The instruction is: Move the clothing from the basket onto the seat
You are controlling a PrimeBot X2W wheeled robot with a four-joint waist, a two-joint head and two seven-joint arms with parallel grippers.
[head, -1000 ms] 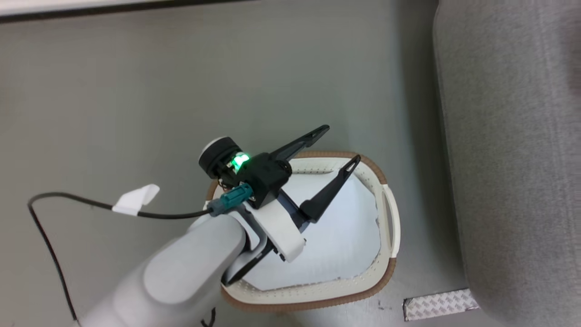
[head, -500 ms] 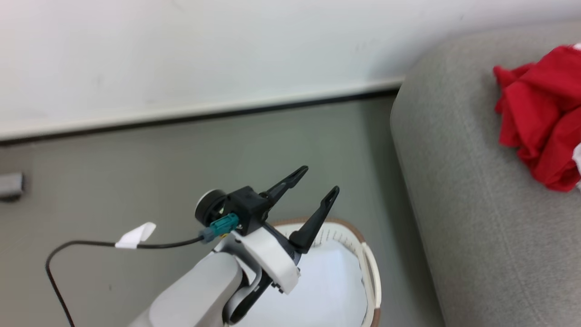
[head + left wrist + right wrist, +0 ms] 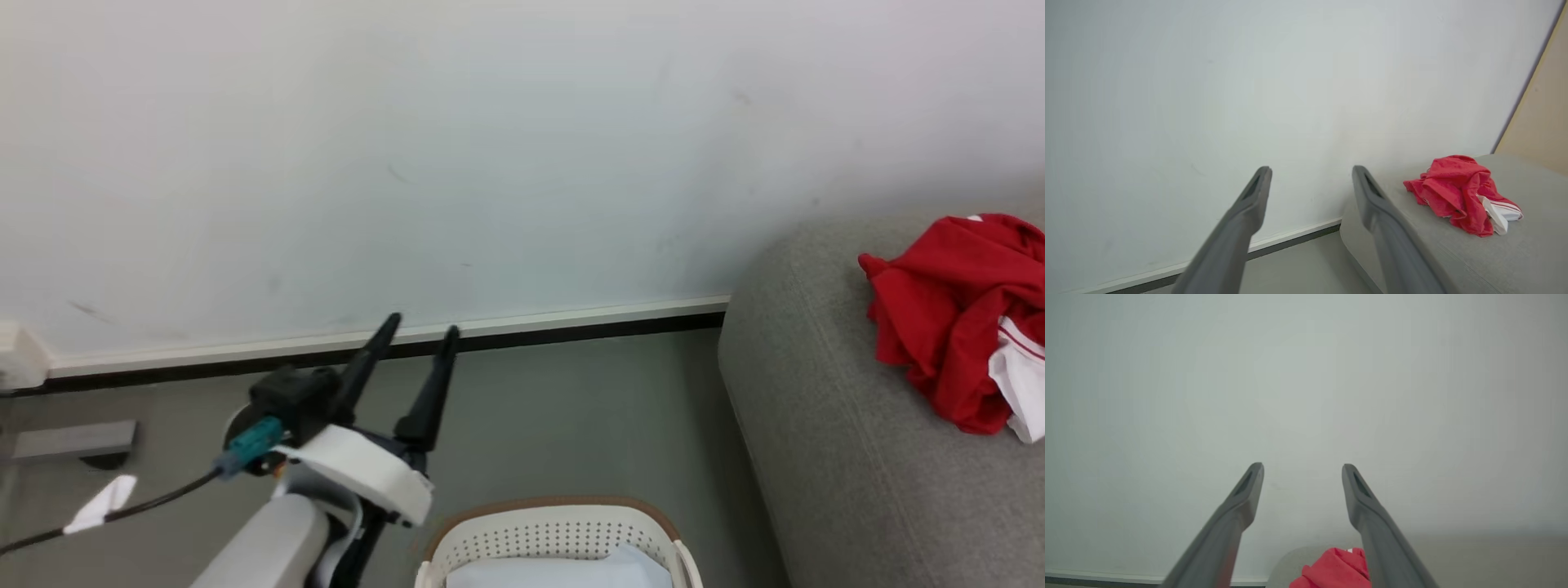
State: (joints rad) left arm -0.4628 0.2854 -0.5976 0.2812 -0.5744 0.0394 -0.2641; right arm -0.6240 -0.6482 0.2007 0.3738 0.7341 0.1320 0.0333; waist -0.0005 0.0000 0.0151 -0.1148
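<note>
Clothing [image 3: 947,318], bright red with white trim, lies in a crumpled heap on top of the seat [image 3: 816,441], near its rounded corner and well apart from the basket [image 3: 555,535]. The loose, folded-over lie is what a soft garment takes when let fall rather than laid flat. The basket stands on the floor [image 3: 571,400] just beside the seat, a placing that keeps the carry between the two short. Its far end is in the head view, and that part holds a pale flat sheet [image 3: 563,572] with no red cloth on it. The left gripper [image 3: 422,324] is raised above and to the left of the basket, its fingers spread, nothing between them, tips aimed at the wall [image 3: 408,163]. The right gripper [image 3: 1302,467] is likewise released and empty. In its wrist view the fingers frame bare wall, with the red heap low between them on the seat corner. Both arms are held clear of basket and seat, a posture that suits a finished transfer better than a fresh reach. Whether any garment remains in the hidden near part of the basket cannot be told.
</note>
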